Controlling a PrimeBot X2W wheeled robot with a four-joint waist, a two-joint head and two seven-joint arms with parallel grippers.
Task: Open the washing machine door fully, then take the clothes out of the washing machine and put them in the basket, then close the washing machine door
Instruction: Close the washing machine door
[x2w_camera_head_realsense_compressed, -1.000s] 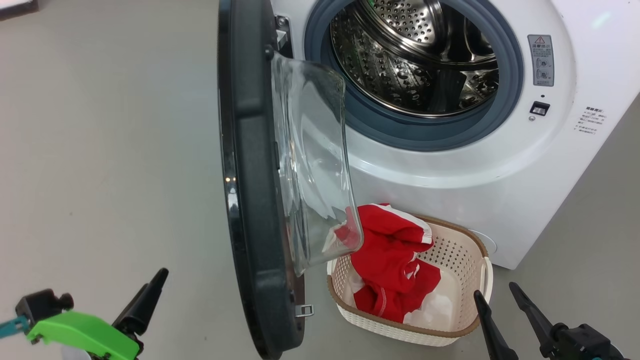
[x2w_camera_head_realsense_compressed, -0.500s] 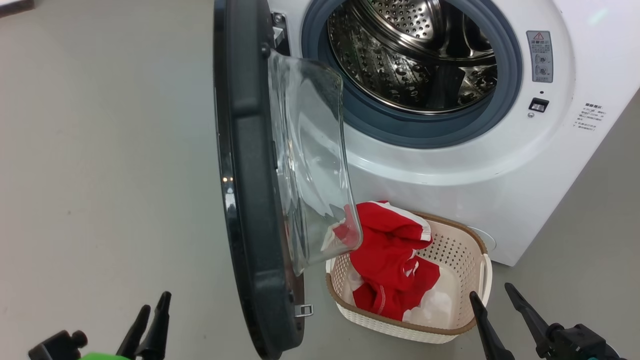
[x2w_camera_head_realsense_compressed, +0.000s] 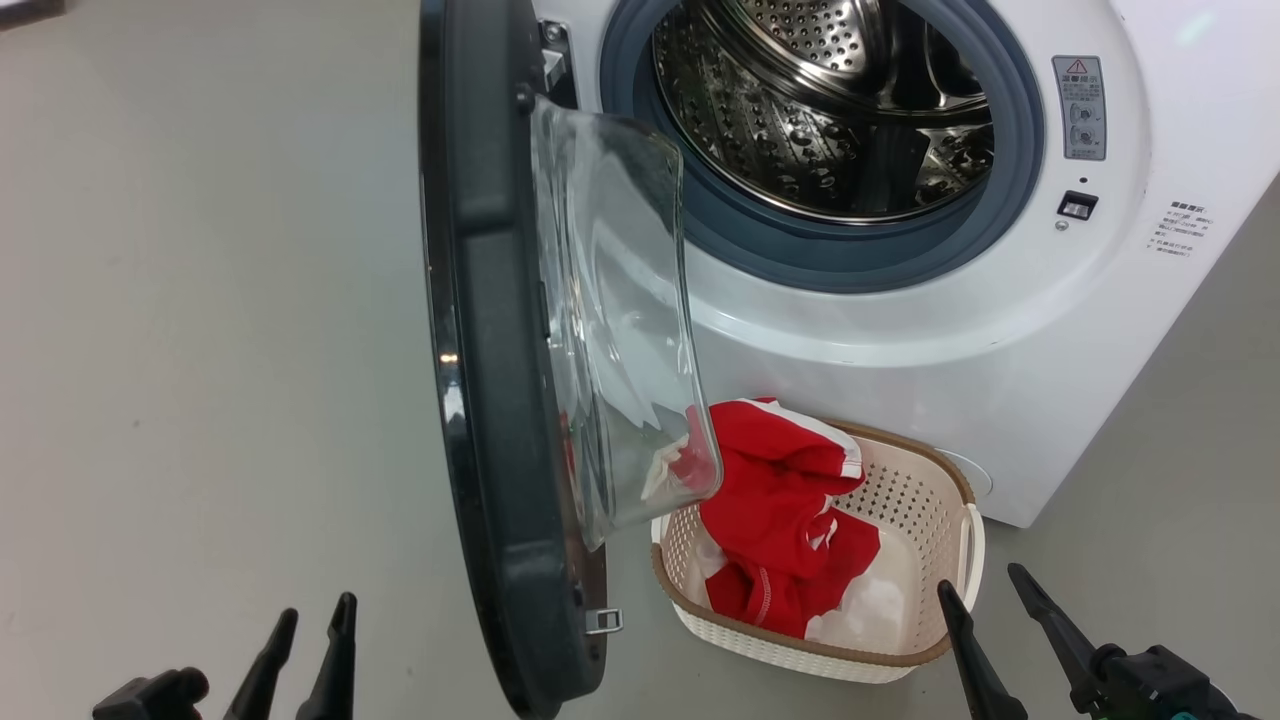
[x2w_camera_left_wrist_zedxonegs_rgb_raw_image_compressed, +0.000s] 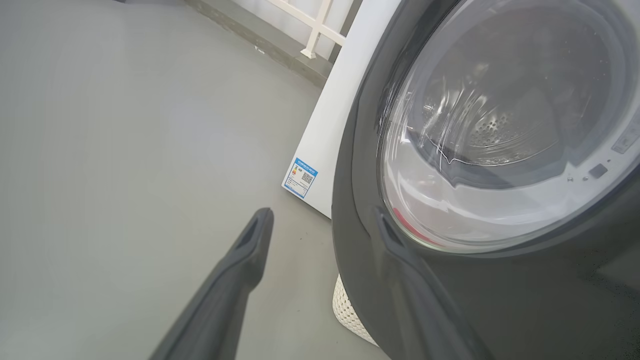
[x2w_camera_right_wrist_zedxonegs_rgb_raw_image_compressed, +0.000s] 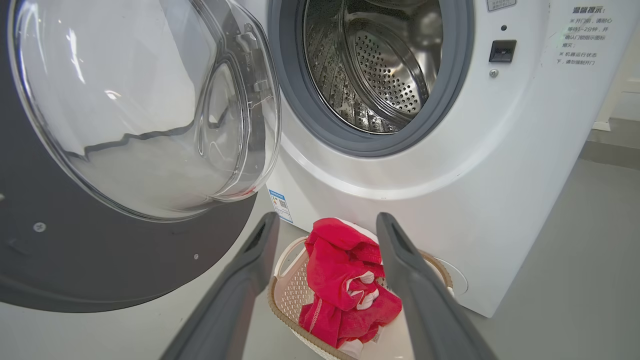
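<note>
At the lower left of the head view, the left gripper (x2w_camera_head_realsense_compressed: 318, 612) hangs over the grey floor (x2w_camera_head_realsense_compressed: 200, 300) with its two dark fingers a little apart and nothing between them; in the left wrist view one finger lies across the door's black outer face, though whether it touches cannot be told. Just to the right, the washing machine door (x2w_camera_head_realsense_compressed: 490, 400) stands swung wide open, edge-on to the head camera, its clear glass bowl (x2w_camera_head_realsense_compressed: 620, 330) bulging toward the washing machine (x2w_camera_head_realsense_compressed: 900, 330). Behind it the grey-ringed port opens onto the drum (x2w_camera_head_realsense_compressed: 830, 100), whose perforated steel walls and ribs are plain to see. Below the port, on the floor close against the machine's front, sits the basket (x2w_camera_head_realsense_compressed: 905, 515). The clothes (x2w_camera_head_realsense_compressed: 780, 500) lie in it, a rumpled red heap with white trim that fills its left half and rises above the brown rim, partly behind the lower edge of the glass bowl; a white patch shows low beside the red. At the lower right, the right gripper (x2w_camera_head_realsense_compressed: 980, 582) hovers near the basket's handle side, fingers spread and empty.
</note>
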